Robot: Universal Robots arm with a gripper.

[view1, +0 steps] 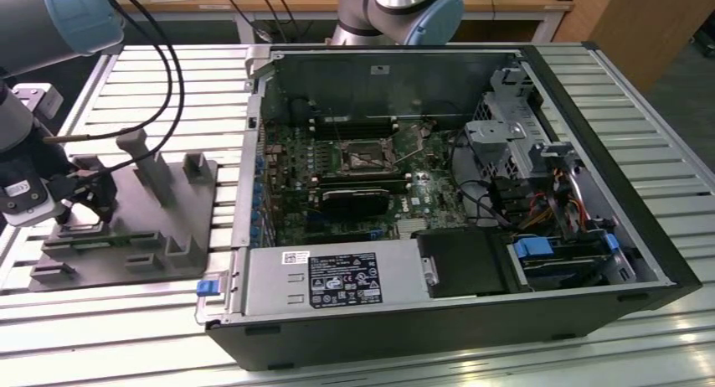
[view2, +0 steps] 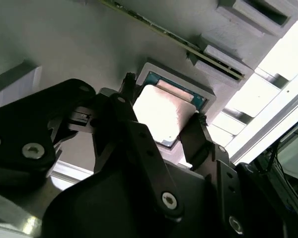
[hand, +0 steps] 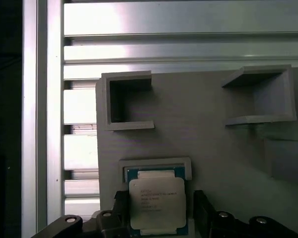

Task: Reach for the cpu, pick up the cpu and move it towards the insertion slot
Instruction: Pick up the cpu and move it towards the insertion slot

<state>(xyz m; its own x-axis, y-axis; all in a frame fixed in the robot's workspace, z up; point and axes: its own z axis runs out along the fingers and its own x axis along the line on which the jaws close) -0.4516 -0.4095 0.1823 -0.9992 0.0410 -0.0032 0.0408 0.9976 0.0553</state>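
Two fingers (hand: 200, 214) of the hand (hand: 160, 217) beside opposite cpu (hand: 156, 201) edges, slim gaps.

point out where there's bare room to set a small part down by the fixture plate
Bare slatted table behind the fixture plate in the exterior view, though cables hang over it, and again in front of the plate and computer case. Crowded: the plate's posts, with the gripper at the cpu, and inside the case.
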